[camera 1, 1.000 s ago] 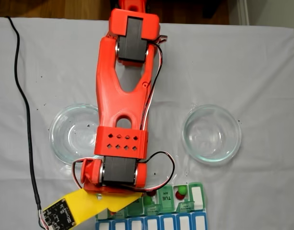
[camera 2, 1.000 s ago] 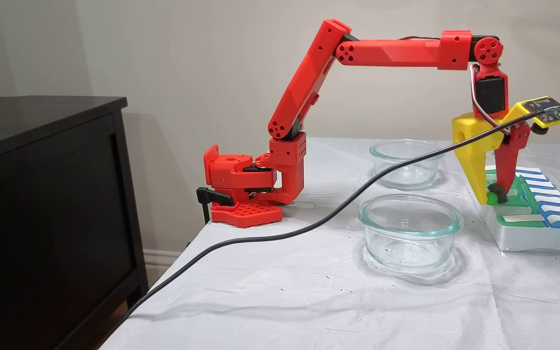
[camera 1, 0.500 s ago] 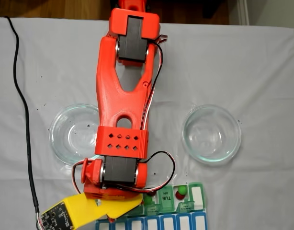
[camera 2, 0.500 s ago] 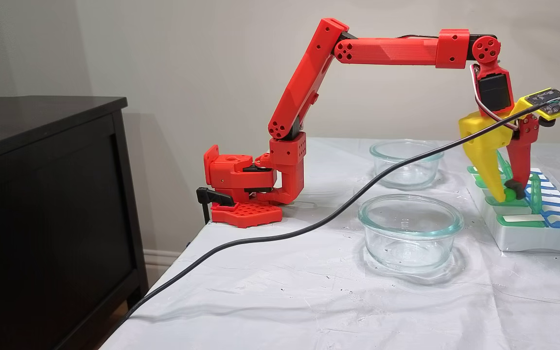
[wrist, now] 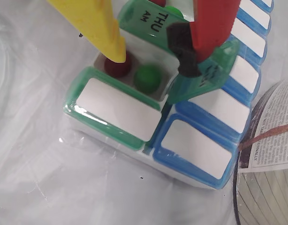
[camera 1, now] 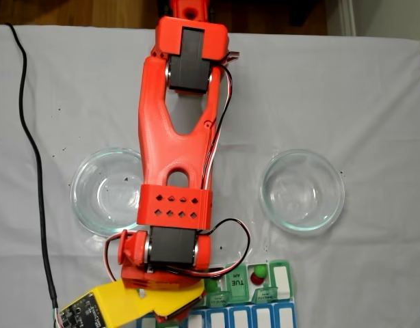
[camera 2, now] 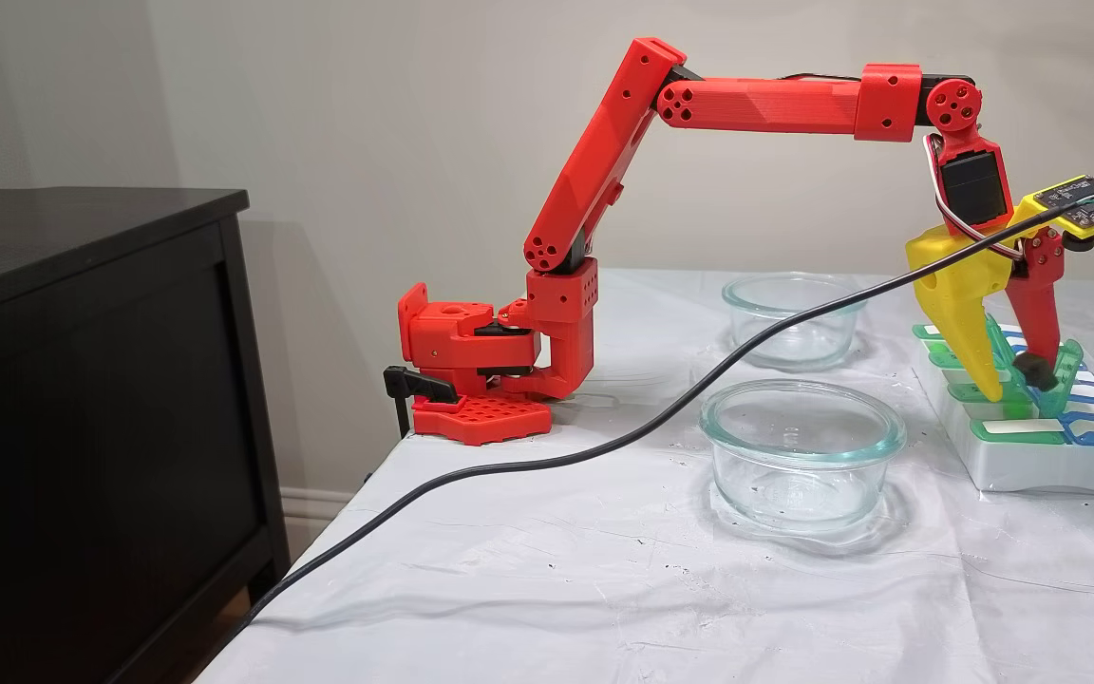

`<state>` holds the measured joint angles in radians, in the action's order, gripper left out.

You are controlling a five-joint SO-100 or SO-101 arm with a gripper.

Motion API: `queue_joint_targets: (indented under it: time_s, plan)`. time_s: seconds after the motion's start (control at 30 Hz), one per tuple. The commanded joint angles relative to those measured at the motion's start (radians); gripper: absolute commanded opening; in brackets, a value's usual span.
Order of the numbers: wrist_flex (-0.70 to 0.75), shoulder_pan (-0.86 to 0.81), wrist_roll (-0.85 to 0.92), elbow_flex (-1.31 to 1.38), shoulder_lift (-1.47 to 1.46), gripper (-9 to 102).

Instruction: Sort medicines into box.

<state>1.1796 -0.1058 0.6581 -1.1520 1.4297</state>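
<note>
Jaws (wrist: 155,56) are spread apart and hold nothing, yellow finger (wrist: 94,26) on one side, red finger with black pad (wrist: 207,33) on the other. In the side fixed view the jaws (camera 2: 1014,380) point down, tips just over the box (camera 2: 1031,456) at the far right of the counter (camera 2: 604,589).

Wrist view: the box (wrist: 116,110) sits directly under the jaws. An open green compartment lies between the fingertips, with one dark red ball (wrist: 117,68) touching or right under the yellow tip and one bright green ball (wrist: 147,78) beside it, between the two tips. The compartment's lid (wrist: 207,79) stands tilted up against the black pad. Next lid behind the yellow finger reads THU AM (wrist: 153,21). The closed green lid with a white label sits nearer the camera than the tips, and blue-and-white compartments (wrist: 195,147) run along the red-finger side.

Top fixed view: the arm (camera 1: 176,150) covers part of the box's left side; to the right of the jaws another open compartment by the TUE lid holds a red ball (camera 1: 256,279) and a green ball (camera 1: 260,271). Two glass dishes, one (camera 1: 104,191) left of the arm, one (camera 1: 302,190) right, well apart from the jaws. A black cable (camera 1: 32,137) runs along the left.
</note>
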Motion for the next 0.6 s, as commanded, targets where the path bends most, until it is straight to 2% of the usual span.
queue_joint_targets:
  time_s: [0.0, 0.37, 0.47, 0.5, 0.57]
  plan:
    - [0.002, 0.025, 0.017, 0.091, 0.051, 25]
    - [0.061, 0.015, 0.063, 0.032, 0.147, 23]
    - [0.098, 0.009, 0.08, -0.015, 0.222, 16]
    - [0.101, 0.005, 0.084, -0.043, 0.256, 8]
    - [0.106, 0.003, 0.103, -0.078, 0.304, 0]
